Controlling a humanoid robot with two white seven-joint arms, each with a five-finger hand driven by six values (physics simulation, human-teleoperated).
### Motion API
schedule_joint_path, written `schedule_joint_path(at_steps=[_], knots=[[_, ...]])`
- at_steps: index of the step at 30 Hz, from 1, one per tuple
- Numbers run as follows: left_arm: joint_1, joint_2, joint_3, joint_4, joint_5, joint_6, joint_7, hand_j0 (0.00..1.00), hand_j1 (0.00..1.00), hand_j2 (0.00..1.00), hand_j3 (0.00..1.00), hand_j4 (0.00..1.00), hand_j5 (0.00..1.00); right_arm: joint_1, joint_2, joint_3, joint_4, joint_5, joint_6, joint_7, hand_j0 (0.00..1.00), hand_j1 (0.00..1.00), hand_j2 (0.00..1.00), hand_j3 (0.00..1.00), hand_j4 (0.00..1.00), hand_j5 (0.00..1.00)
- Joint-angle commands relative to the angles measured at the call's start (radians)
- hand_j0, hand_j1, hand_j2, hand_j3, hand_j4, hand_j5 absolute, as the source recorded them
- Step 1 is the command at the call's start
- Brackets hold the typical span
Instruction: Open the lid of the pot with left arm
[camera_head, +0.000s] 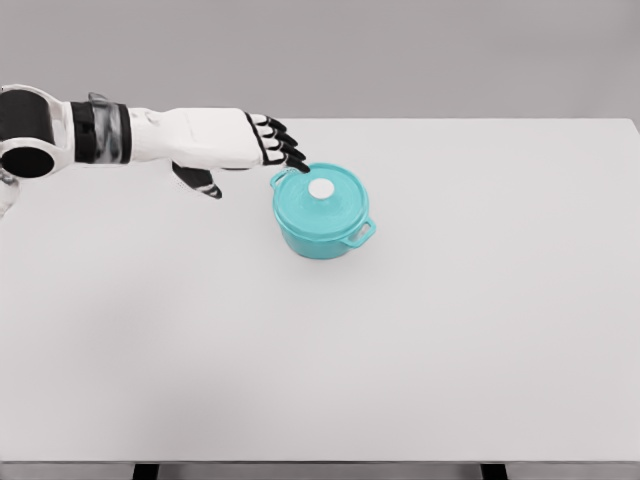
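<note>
While lidded, pot (322, 213) sits mid-table (480, 350).

Bright, even, shadowless simulator light; sharp throughout, no glare.

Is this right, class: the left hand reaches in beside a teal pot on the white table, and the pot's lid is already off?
Not quite. The head view shows the lid still sitting on the pot, with its white knob on top. The rest holds: the left hand reaches in beside the teal pot on the white table.
</note>
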Motion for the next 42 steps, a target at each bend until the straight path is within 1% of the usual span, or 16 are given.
schedule_joint_path(at_steps=[1, 3, 5, 6, 9, 12, 14, 16, 19, 21, 23, 24, 26, 30, 34, 42], knots=[[-0.005, -0.082, -0.071, 0.005, 0.078, 0.013, -0.06, 1.0, 1.0, 1.0, 1.0, 1.0, 1.0, 0.0, 0.0, 0.0, 0.0, 0.0, 0.0, 0.0, 1.0, 1.0, 1.0, 1.0, 1.0, 1.0], [-0.028, -0.101, -0.106, 0.007, 0.078, 0.117, -0.062, 1.0, 1.0, 1.0, 1.0, 1.0, 1.0, 0.0, 0.0, 0.0, 0.0, 0.0, 0.0, 0.0, 1.0, 1.0, 1.0, 1.0, 1.0, 1.0], [-0.045, -0.128, -0.108, 0.034, 0.078, 0.189, -0.066, 1.0, 1.0, 1.0, 1.0, 1.0, 1.0, 0.0, 0.0, 0.0, 0.0, 0.0, 0.0, 0.0, 1.0, 1.0, 1.0, 1.0, 1.0, 1.0], [-0.046, -0.15, -0.109, 0.062, 0.078, 0.217, -0.068, 1.0, 1.0, 1.0, 1.0, 1.0, 1.0, 0.0, 0.0, 0.0, 0.0, 0.0, 0.0, 0.0, 1.0, 1.0, 1.0, 1.0, 1.0, 1.0], [-0.066, -0.168, -0.122, 0.095, 0.076, 0.257, -0.07, 1.0, 1.0, 1.0, 1.0, 1.0, 1.0, 0.0, 0.0, 0.0, 0.0, 0.0, 0.0, 0.0, 1.0, 1.0, 1.0, 1.0, 1.0, 1.0], [-0.091, -0.214, -0.152, 0.143, 0.071, 0.267, -0.07, 1.0, 1.0, 1.0, 1.0, 1.0, 1.0, 0.0, 0.0, 0.0, 0.0, 0.0, 0.0, 0.0, 1.0, 1.0, 1.0, 1.0, 1.0, 1.0], [-0.108, -0.239, -0.157, 0.184, 0.07, 0.267, -0.07, 1.0, 1.0, 1.0, 1.0, 1.0, 1.0, 0.0, 0.0, 0.0, 0.0, 0.0, 0.0, 0.0, 1.0, 1.0, 1.0, 1.0, 1.0, 1.0], [-0.109, -0.239, -0.157, 0.186, 0.068, 0.267, -0.07, 1.0, 1.0, 1.0, 1.0, 1.0, 1.0, 0.0, 0.0, 0.0, 0.0, 0.0, 0.0, 0.0, 1.0, 1.0, 1.0, 1.0, 1.0, 1.0], [-0.111, -0.25, -0.188, 0.189, 0.067, 0.267, -0.07, 0.95, 0.95, 0.95, 0.95, 0.95, 0.95, 0.0, 0.0, 0.0, 0.0, 0.0, 0.0, 0.0, 1.0, 1.0, 1.0, 1.0, 1.0, 1.0], [-0.112, -0.251, -0.194, 0.194, 0.067, 0.269, -0.07, 0.93, 0.93, 0.93, 0.93, 0.93, 0.93, 0.0, 0.0, 0.0, 0.0, 0.0, 0.0, 0.0, 1.0, 1.0, 1.0, 1.0, 1.0, 1.0], [-0.112, -0.259, -0.195, 0.218, 0.062, 0.267, -0.07, 0.92, 0.92, 0.92, 0.92, 0.92, 0.92, 0.0, 0.0, 0.0, 0.0, 0.0, 0.0, 0.0, 1.0, 1.0, 1.0, 1.0, 1.0, 1.0], [-0.112, -0.268, -0.195, 0.229, 0.026, 0.267, -0.07, 0.88, 0.88, 0.88, 0.88, 0.88, 0.88, 0.0, 0.0, 0.0, 0.0, 0.0, 0.0, 0.0, 1.0, 1.0, 1.0, 1.0, 1.0, 1.0], [-0.114, -0.274, -0.195, 0.235, 0.007, 0.267, -0.07, 0.83, 0.83, 0.83, 0.83, 0.83, 0.83, 0.0, 0.0, 0.0, 0.0, 0.0, 0.0, 0.0, 1.0, 1.0, 1.0, 1.0, 1.0, 1.0], [-0.115, -0.279, -0.195, 0.235, 0.007, 0.267, -0.07, 0.83, 0.83, 0.83, 0.83, 0.83, 0.83, 0.0, 0.0, 0.0, 0.0, 0.0, 0.0, 0.0, 1.0, 1.0, 1.0, 1.0, 1.0, 1.0], [-0.115, -0.311, -0.195, 0.289, 0.002, 0.266, -0.07, 0.83, 0.83, 0.83, 0.83, 0.83, 0.83, 0.0, 0.0, 0.0, 0.0, 0.0, 0.0, 0.0, 1.0, 1.0, 1.0, 1.0, 1.0, 1.0], [-0.115, -0.322, -0.217, 0.289, 0.002, 0.264, -0.07, 0.83, 0.83, 0.83, 0.83, 0.83, 0.83, 0.0, 0.0, 0.0, 0.0, 0.0, 0.0, 0.0, 1.0, 1.0, 1.0, 1.0, 1.0, 1.0]])
